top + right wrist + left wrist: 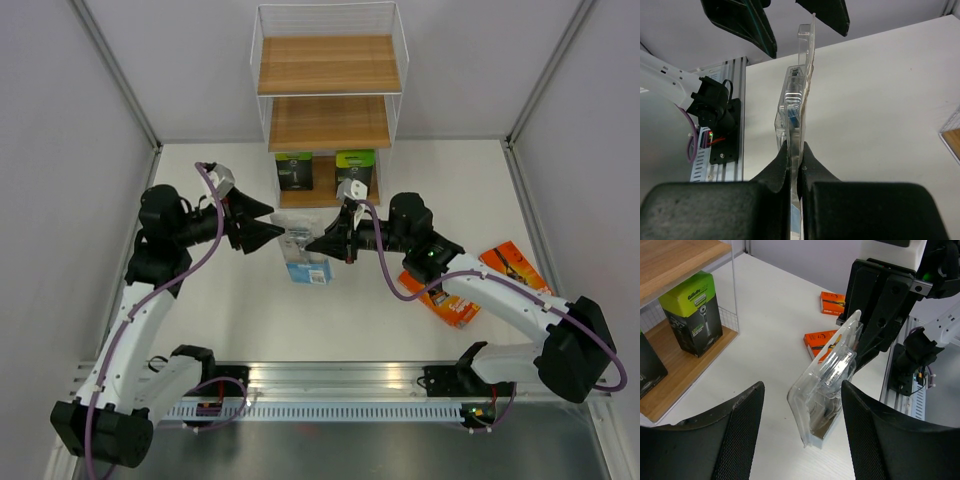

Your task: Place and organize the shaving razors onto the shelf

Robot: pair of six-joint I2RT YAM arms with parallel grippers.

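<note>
My right pincer is clenched on the edge of the small clear-and-light-blue blister razor pack. It holds the pack upright above the middle of the desk, before the tall white-framed wooden shelf. My left pincer is released, jaws spread wide facing the pack. The pack's lower end does not touch the desk. The right arm hides part of a flat orange pack near the right edge.

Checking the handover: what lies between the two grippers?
The clear blister razor pack, pinched edge-on in the right gripper, its free edge facing the open jaws of the left gripper; clearest in the left wrist view.
</note>
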